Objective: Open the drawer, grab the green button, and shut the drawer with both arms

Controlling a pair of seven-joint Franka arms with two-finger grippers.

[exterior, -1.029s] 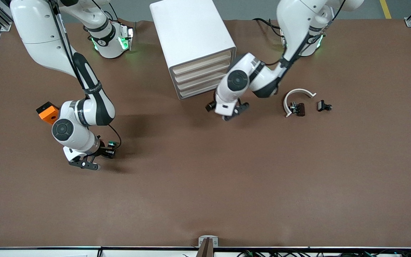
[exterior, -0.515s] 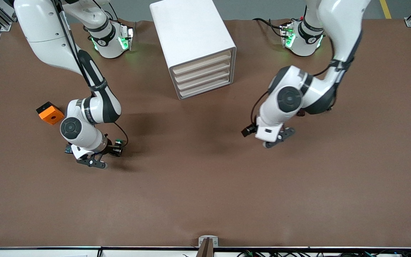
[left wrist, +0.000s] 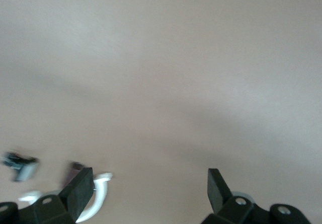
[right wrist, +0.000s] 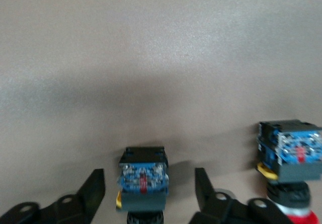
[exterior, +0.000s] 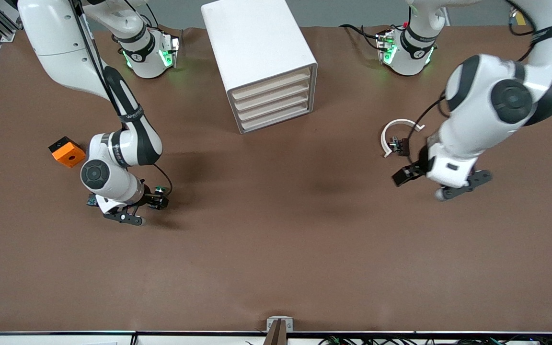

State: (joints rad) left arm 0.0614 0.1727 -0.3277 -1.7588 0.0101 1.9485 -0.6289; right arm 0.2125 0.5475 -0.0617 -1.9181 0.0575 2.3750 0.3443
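Observation:
The button (exterior: 160, 191), green cap on a black body, stands on the table; in the right wrist view its blue base (right wrist: 143, 176) faces the camera. My right gripper (exterior: 147, 207) (right wrist: 149, 183) is low around it, open, with a gap on each side of the button. The white cabinet (exterior: 261, 52) stands at the middle back with all its cream drawer fronts (exterior: 272, 98) pushed in. My left gripper (exterior: 463, 186) (left wrist: 148, 189) hangs open and empty over the table toward the left arm's end.
A red-capped button (right wrist: 289, 153) (exterior: 92, 200) stands beside the green one, partly hidden by the right arm. An orange block (exterior: 67, 152) lies farther from the front camera. A white curved piece (exterior: 396, 129) (left wrist: 100, 194) with small dark parts lies by the left gripper.
The right gripper has opened and let go of the button on the table. The left arm has swung from the cabinet's front toward its own end of the table.

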